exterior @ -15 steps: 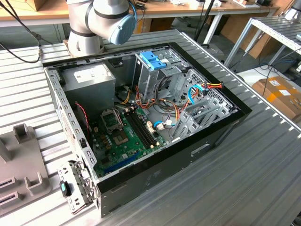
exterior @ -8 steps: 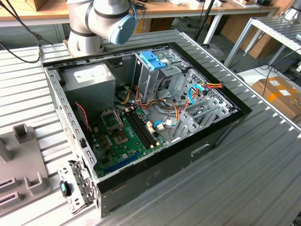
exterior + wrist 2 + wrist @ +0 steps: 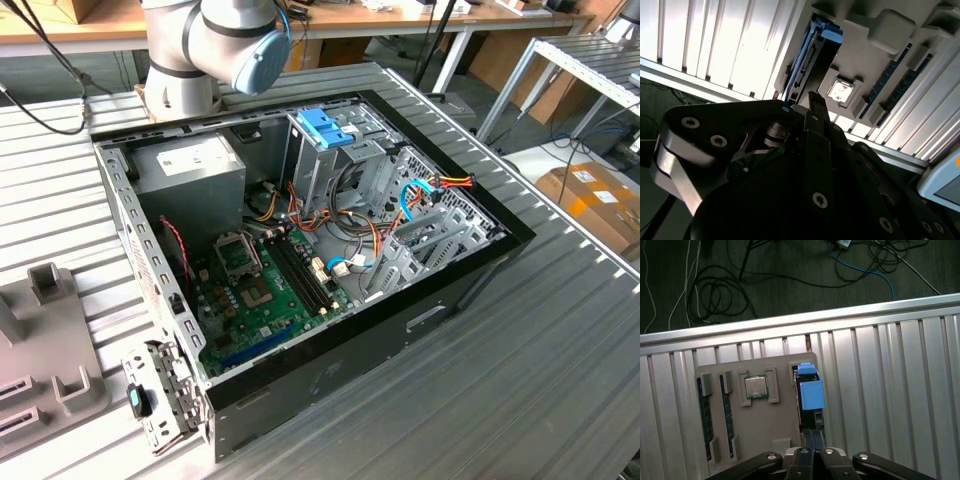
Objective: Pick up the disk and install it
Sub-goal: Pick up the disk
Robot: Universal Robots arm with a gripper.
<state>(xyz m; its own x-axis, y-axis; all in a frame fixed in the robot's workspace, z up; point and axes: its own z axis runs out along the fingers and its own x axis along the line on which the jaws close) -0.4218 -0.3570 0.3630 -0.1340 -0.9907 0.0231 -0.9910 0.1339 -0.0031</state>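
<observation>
Ribbed aluminium slats formed the worktop (image 3: 560,340) of a workshop cell, where an open computer case (image 3: 420,315) lay on its side with circuit board and wiring exposed. The arm (image 3: 215,40) rose behind it, and a wooden bench (image 3: 380,18) stood beyond. We found the disk (image 3: 811,390) well apart from that case, standing on edge in a slot of a grey parts tray (image 3: 777,425) near the worktop's rim. A processor chip (image 3: 756,386) and two memory sticks (image 3: 705,415) sat beside it in their own recesses, and its blue plastic frame faced up at us in the first wrist view. The gripper (image 3: 813,432) hung just above one end of the disk, its fingers drawn together with nothing that we could see between them; whether the tips touched the frame we could not tell. We judged the disk stiff and fairly heavy for its size, its bare metal faces slick and its electronics ill-suited to a knock. The two broad flat faces, clear of the connector end, looked to us the safest place to clamp, since the thin plastic frame might flex or slip. Past the rim, loose cables (image 3: 715,290) coiled on a dark floor.
</observation>
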